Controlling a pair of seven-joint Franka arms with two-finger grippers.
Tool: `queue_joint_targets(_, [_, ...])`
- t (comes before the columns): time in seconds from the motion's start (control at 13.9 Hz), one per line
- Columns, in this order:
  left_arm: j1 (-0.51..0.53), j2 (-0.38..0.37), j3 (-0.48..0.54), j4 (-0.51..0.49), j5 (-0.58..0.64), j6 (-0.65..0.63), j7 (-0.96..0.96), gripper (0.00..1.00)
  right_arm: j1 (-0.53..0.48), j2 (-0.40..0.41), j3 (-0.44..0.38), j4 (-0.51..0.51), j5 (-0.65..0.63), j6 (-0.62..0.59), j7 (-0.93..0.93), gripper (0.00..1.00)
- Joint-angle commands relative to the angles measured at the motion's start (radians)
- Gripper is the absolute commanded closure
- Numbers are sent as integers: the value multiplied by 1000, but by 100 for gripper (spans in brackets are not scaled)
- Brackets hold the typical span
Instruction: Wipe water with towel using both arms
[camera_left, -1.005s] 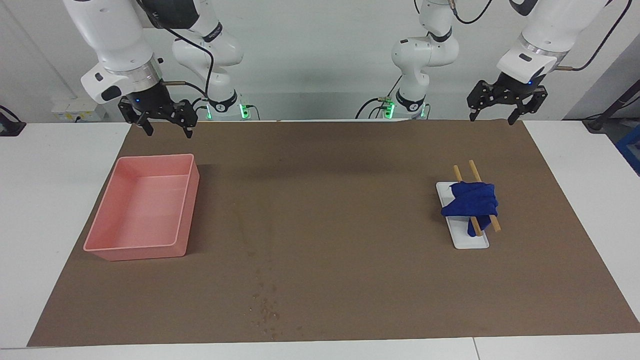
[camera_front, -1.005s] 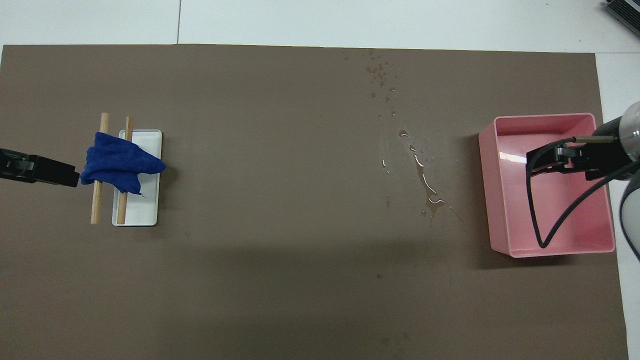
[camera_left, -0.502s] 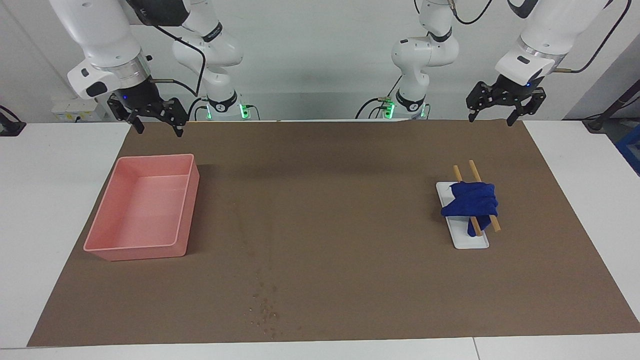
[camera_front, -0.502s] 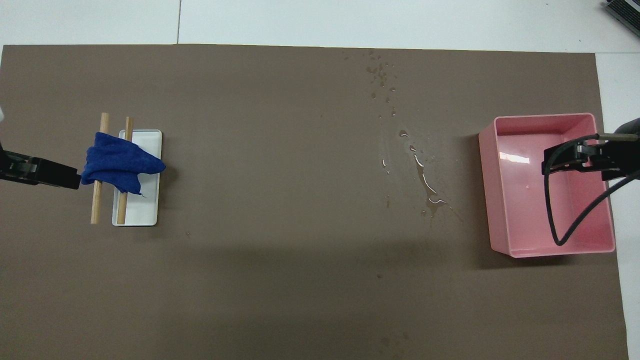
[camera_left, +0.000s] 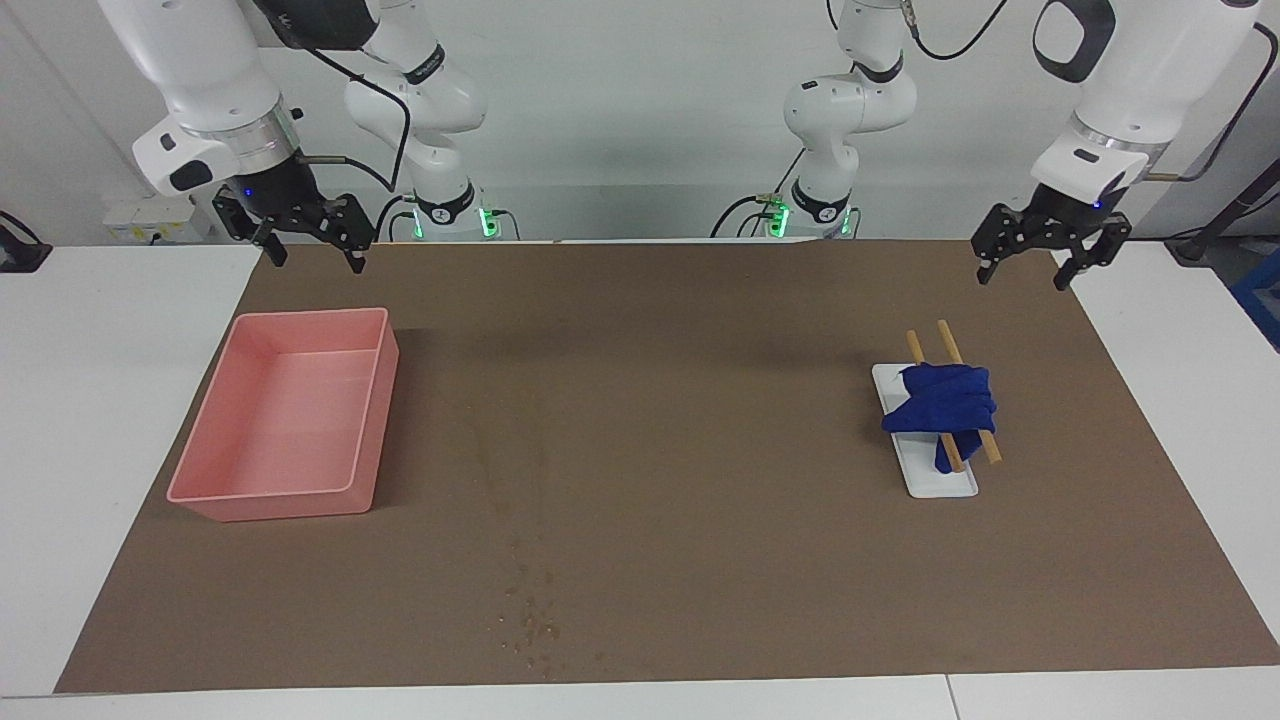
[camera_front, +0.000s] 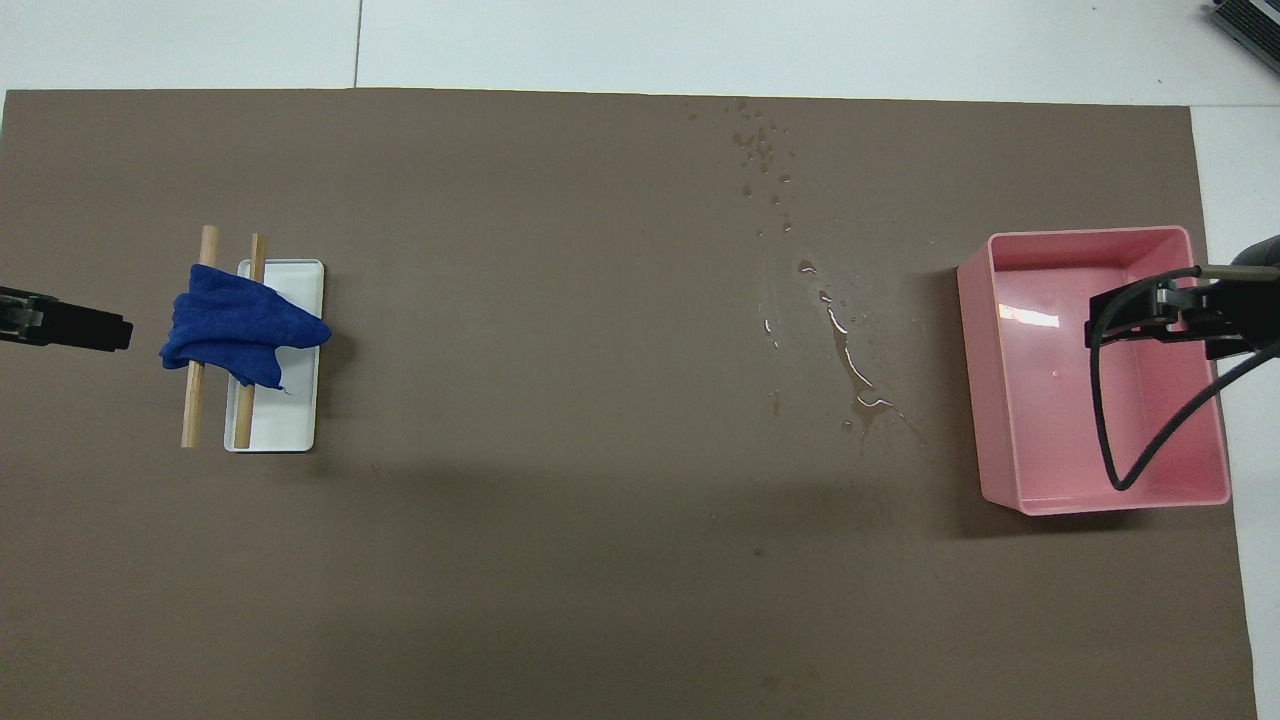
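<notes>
The blue towel (camera_left: 945, 400) (camera_front: 235, 325) lies rumpled across two wooden sticks (camera_left: 915, 345) (camera_front: 208, 240) on a white tray (camera_left: 950, 485) (camera_front: 290, 430), toward the left arm's end of the table. The water (camera_front: 850, 360) (camera_left: 530, 620) is a thin streak mid-mat, with small drops trailing away from the robots. My left gripper (camera_left: 1022, 278) (camera_front: 110, 333) hangs open and empty, high over the mat's edge, apart from the towel. My right gripper (camera_left: 312, 258) (camera_front: 1140, 315) is open and empty, raised over the pink bin.
An empty pink bin (camera_left: 280, 490) (camera_front: 1090, 235) stands on the brown mat (camera_left: 700, 350) at the right arm's end. A black cable (camera_front: 1100, 440) loops down from the right wrist over the bin. White tabletop borders the mat.
My left gripper has shifted outward toward its end of the table and dropped a little. My right gripper drew slightly outward over the bin, then held. The towel has not moved.
</notes>
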Motion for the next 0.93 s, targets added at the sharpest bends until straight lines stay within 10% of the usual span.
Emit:
queue_joint_targets(0.0, [39, 24, -10, -123, 8, 208, -20, 0, -10, -6, 6, 3, 1, -2, -1, 0])
queue_joint_targets(0.29, [19, 55, -14, -301, 5, 449, -205, 0, -8, -6, 4, 3, 1, 1, 0, 0])
queue_joint_targets(0.86, [-11, 75, -11, -356, 5, 534, -187, 5, -3, -11, 6, -7, -1, 1, 5, 0])
